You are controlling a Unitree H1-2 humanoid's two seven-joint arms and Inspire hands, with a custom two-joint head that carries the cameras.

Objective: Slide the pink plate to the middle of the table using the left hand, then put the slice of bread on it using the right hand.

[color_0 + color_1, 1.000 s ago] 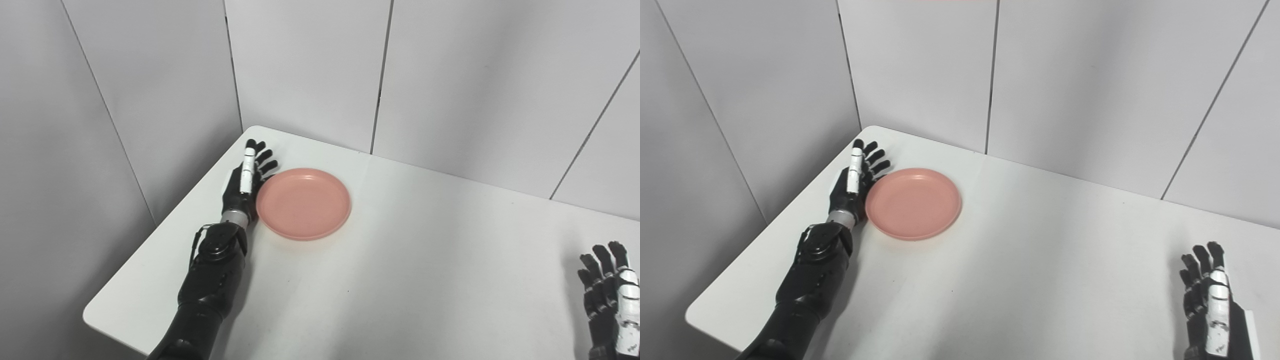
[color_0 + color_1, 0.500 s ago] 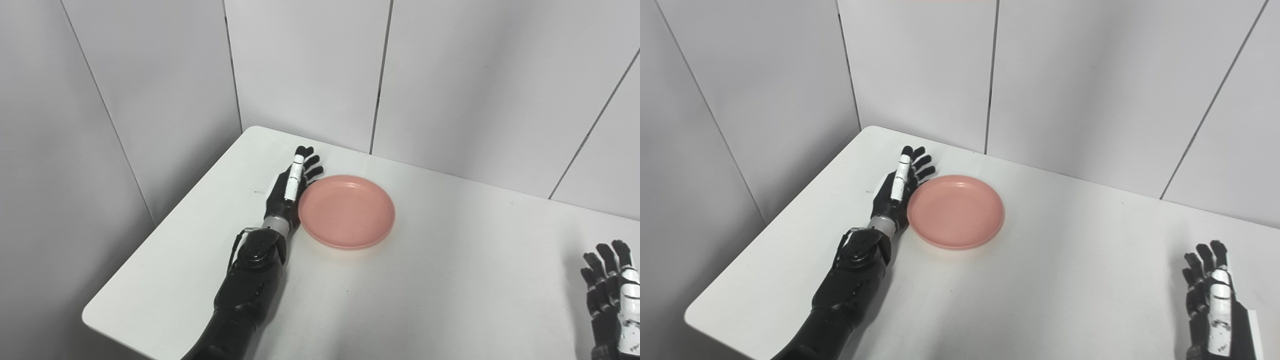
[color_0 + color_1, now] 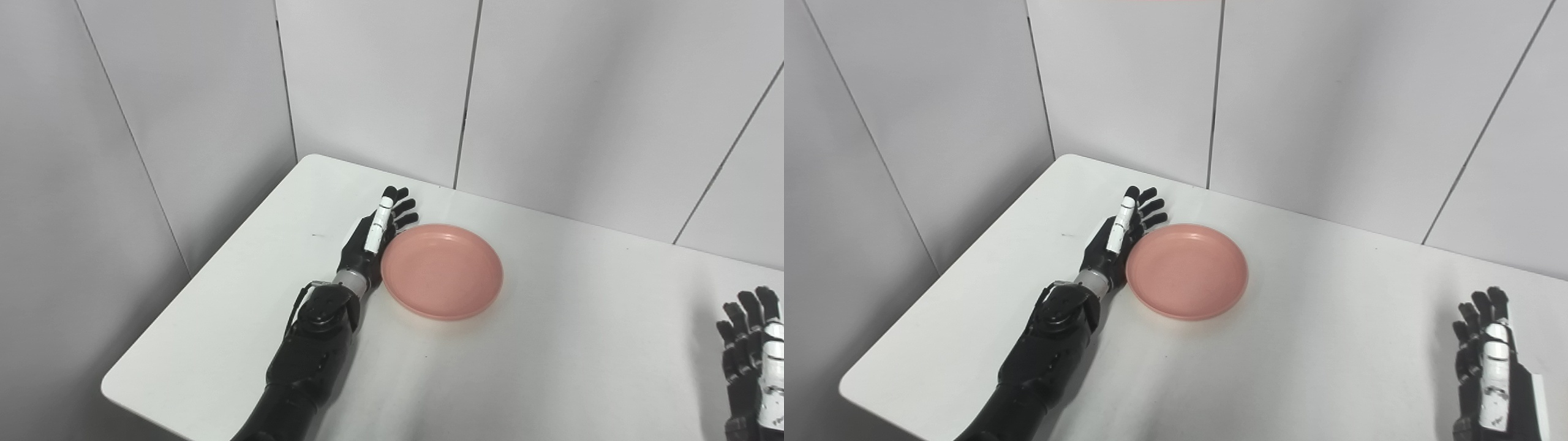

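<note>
Where our left arm comes up from the bottom edge toward the centre-left of the frame, our left hand (image 3: 375,237) stands on edge on the white table (image 3: 551,343), its fingers (image 3: 401,205) stretched out straight and slightly fanned, grasping nothing. The palm side faces right and lies against the left rim of the pink plate (image 3: 442,271); from these views the hand appears to touch the rim, though we cannot be sure of full contact along its length. The fingertips point toward the upper part of the frame, reaching just past the plate's far-left edge.

The plate lies flat and upright on the table, a little right of the frame's centre, with nothing on it. It is well apart from the table's back edge and from the grey wall panels (image 3: 367,86) that fill the upper half of the picture.

At the lower right corner, our right hand (image 3: 1488,355) rises from the bottom edge, well apart from the plate. Its fingers are extended upward and spread loosely, holding nothing, with the thumb side toward the cameras. In the left eye view it is partly cut off by the frame's right edge.

We see no slice of bread in either view.
</note>
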